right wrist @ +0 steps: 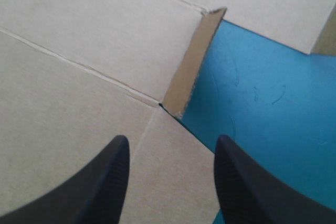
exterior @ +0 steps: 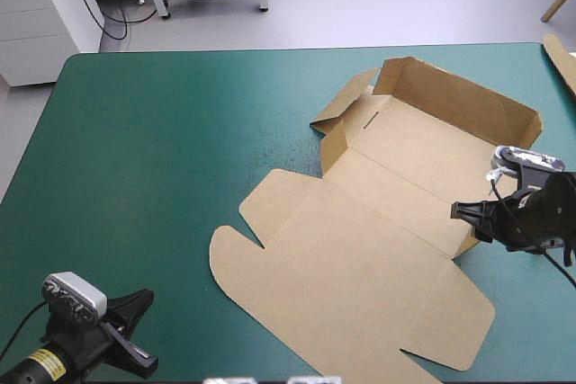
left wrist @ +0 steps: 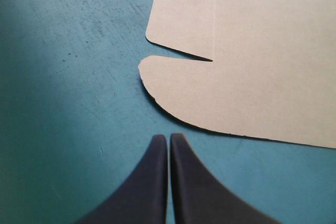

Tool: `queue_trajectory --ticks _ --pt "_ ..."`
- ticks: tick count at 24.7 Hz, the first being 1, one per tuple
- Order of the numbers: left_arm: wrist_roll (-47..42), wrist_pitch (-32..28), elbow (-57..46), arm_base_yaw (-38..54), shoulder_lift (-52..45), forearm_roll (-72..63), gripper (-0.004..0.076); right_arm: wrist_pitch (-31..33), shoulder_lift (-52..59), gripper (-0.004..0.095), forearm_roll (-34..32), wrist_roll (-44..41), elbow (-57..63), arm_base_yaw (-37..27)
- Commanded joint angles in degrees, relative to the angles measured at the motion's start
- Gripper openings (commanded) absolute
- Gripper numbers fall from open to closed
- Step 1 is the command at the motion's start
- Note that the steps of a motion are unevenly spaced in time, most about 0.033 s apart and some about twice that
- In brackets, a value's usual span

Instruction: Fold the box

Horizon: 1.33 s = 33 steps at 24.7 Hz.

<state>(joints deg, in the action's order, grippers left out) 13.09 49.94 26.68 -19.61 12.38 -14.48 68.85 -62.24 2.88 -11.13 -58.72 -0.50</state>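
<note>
The brown box (exterior: 378, 222) lies on the right half of the table. Its far wall (exterior: 468, 96) stands up, the left side wall (exterior: 340, 128) is partly raised, and the lid (exterior: 342, 285) is flat toward the front. My right gripper (exterior: 461, 213) is open at the box's right edge. In the right wrist view the right gripper (right wrist: 170, 148) is over the board, and a short side flap (right wrist: 191, 66) stands up just ahead of it. My left gripper (exterior: 135, 312) is shut and empty near the front left corner. In the left wrist view the left gripper (left wrist: 169, 139) points at the lid's rounded flap (left wrist: 236, 98).
A strip of more brown board (exterior: 562, 60) shows at the table's far right edge. The teal-green cover (exterior: 153, 150) is bare over the left half of the table. The box's near corner (exterior: 463, 339) lies close to the front edge.
</note>
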Motion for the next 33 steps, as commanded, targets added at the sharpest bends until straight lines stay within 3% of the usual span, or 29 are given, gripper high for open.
queue_trajectory --ticks 1,9,14,33 --pt "-0.2 -4.0 1.6 0.0 0.7 -1.0 -0.0008 -2.1 0.7 0.0456 -1.8 -1.4 0.9 -0.4" --pt "-0.1 -4.0 1.6 0.0 0.7 -1.0 -0.0008 -5.1 -1.6 0.0456 -1.9 -4.3 1.6 -2.9" --pt "-0.1 -4.0 1.6 0.0 0.7 -1.0 -0.0008 -7.0 -5.9 0.0456 5.0 -0.1 1.6 -7.4" --pt "0.0 -4.0 1.6 0.0 0.7 -1.0 -0.0008 -14.6 -18.1 0.0456 6.9 0.2 1.6 -7.4"
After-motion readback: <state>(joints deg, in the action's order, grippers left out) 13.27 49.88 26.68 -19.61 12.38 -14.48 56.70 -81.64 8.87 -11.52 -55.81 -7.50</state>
